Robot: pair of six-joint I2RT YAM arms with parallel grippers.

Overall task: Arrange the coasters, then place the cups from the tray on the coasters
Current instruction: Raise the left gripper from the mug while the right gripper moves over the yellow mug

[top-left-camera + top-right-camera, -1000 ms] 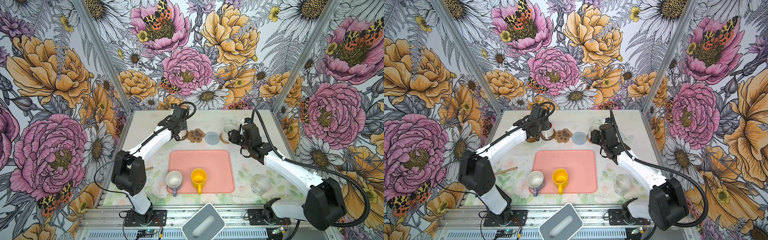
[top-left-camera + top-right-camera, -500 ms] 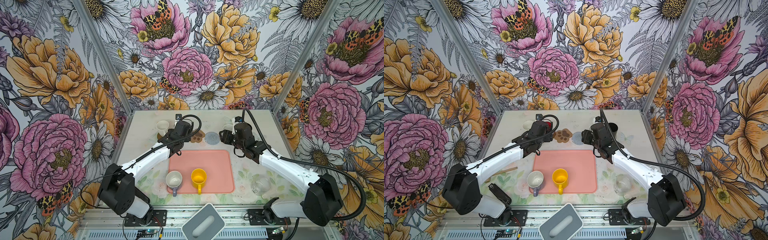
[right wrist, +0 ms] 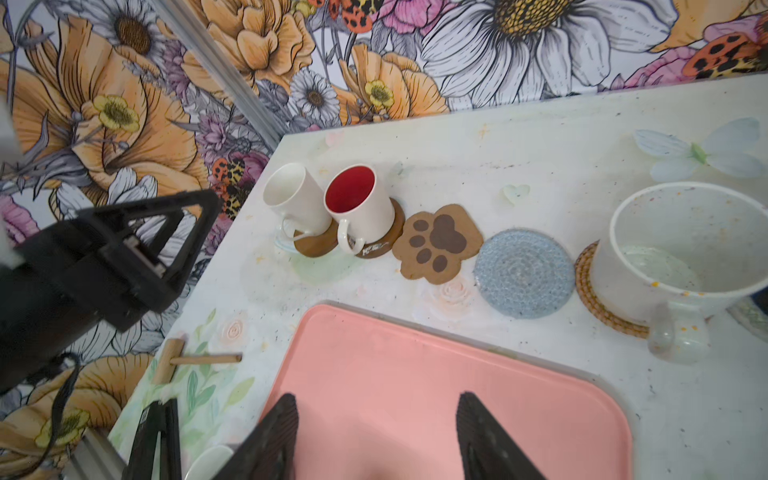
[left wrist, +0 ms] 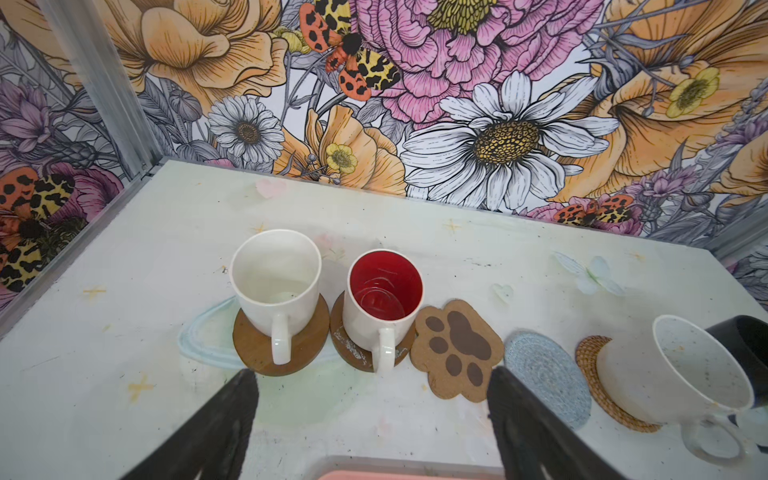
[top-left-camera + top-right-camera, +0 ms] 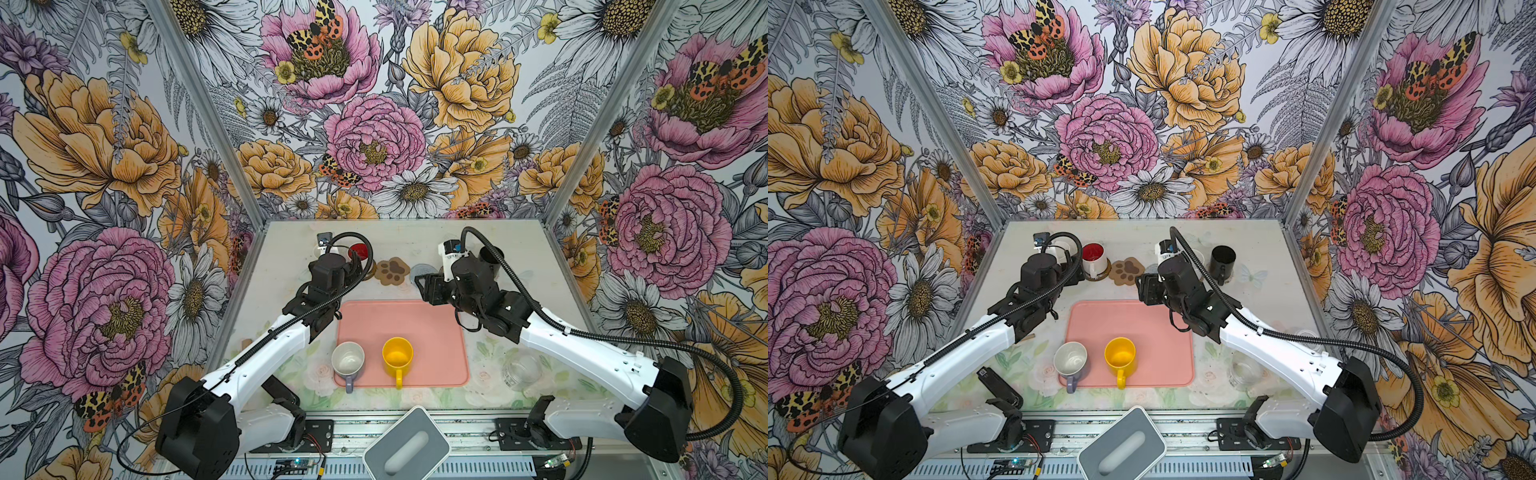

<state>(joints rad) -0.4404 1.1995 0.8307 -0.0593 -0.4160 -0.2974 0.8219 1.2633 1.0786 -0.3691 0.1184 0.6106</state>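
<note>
Left wrist view. Left gripper point(image 4: 372, 376): fingers spread wide, nothing held, faced toward the coaster row. Right gripper point(image 3: 378, 399): fingers parted, nothing between them, poised over the tray point(image 5: 415, 320).

Coasters, laid in one row at the table's far side:
- Two brown discs point(image 4: 253, 349), taken by the white mug point(image 4: 276, 286) and the red-lined mug point(image 4: 384, 307).
- Paw-print coaster point(image 4: 457, 349) and grey-blue coaster point(image 4: 548, 374), both bare.
- Tan woven coaster point(image 4: 588, 365), taken by the speckled mug point(image 4: 681, 374).
- Black mug point(image 5: 1222, 259), stood at the row's end.

Left on the tray, along its near edge: lavender mug point(image 5: 348, 359) and yellow mug point(image 5: 397, 355).

Hazards, as judged:
- The bare coasters are hemmed in by stood mugs, so a neighbour may be knocked on delivery.
- The lavender mug is set at the tray's corner by the rim and may be tipped if gripped askew.
- The two arms are crowded together, so contact between them is possible.
</note>
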